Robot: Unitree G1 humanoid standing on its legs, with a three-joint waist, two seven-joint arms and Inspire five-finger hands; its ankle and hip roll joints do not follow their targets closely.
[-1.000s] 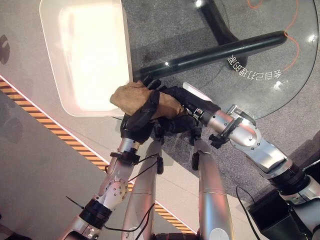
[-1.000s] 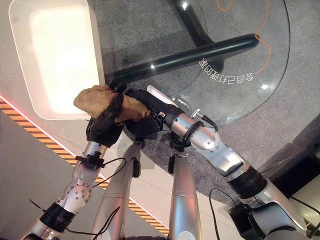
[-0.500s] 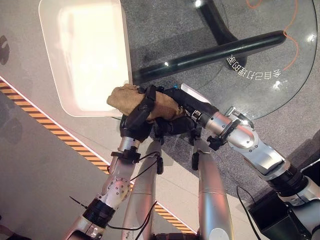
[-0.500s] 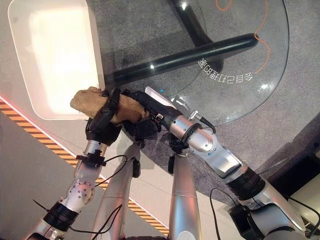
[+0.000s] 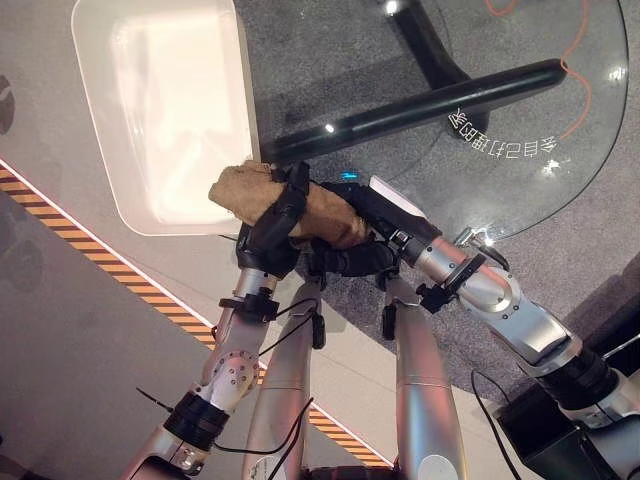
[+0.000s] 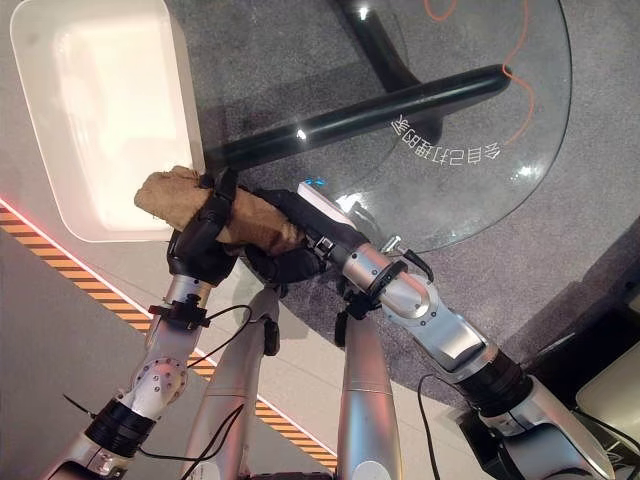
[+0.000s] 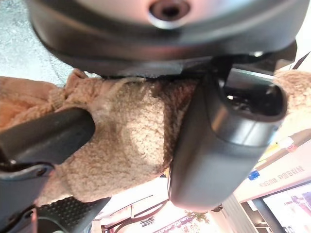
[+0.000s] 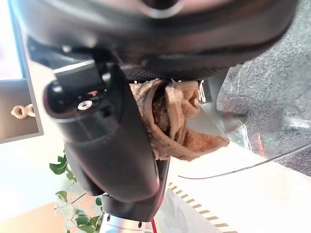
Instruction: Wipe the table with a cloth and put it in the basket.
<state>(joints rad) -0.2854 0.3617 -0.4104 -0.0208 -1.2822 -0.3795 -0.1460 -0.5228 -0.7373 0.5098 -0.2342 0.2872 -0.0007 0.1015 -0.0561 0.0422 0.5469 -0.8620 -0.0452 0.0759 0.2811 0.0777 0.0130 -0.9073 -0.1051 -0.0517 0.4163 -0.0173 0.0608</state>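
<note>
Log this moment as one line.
cloth: held at glass table edge | left hand: shut on cloth | right hand: opening on cloth | basket: beside

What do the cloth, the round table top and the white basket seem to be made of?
Cloth: tan, nubby pile, probably terry or fleece. Table top: clear glass, since the floor shows through. Basket: smooth white, likely plastic, though that is uncertain.

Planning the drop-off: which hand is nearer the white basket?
Left. The left hand grips the cloth right at the basket rim; the right hand is letting go of the cloth's other end, farther away.
</note>
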